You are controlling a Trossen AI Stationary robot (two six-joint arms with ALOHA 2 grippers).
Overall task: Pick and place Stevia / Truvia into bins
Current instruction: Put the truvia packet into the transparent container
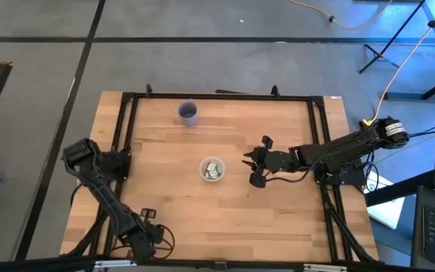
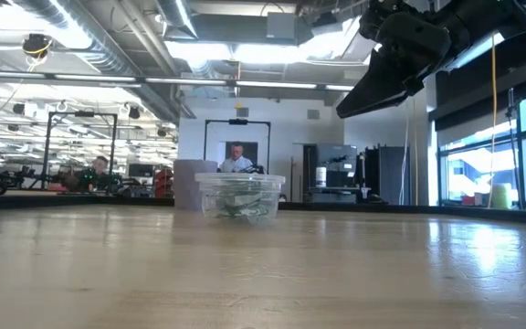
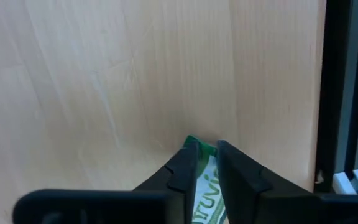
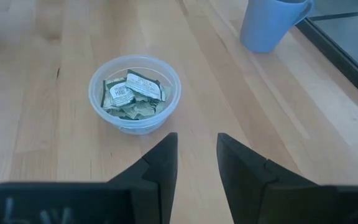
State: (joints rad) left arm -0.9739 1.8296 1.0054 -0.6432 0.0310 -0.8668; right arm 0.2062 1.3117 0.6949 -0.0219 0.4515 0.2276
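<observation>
We saw the sachets (image 4: 131,93) heaped in the clear cup (image 4: 98,81) at the table's (image 1: 278,219) middle, and one more sachet (image 3: 204,186) between the left gripper's (image 3: 202,163) closing fingers, low over the near left corner, well apart from the cup. The right gripper (image 4: 196,155) hung just right of the cup, raised above the wood, its jaws parted and holding nothing. The purple cup (image 1: 189,112) stood near the far edge. We judged the main risk to lie with this lone sachet: only its end lay between the fingers, so a quick swing toward the cup could let it slip out. The left arm would also have to reach the middle, where the right gripper waited close by, and the two could collide there. A low approach might tip the light cup and spill it.
</observation>
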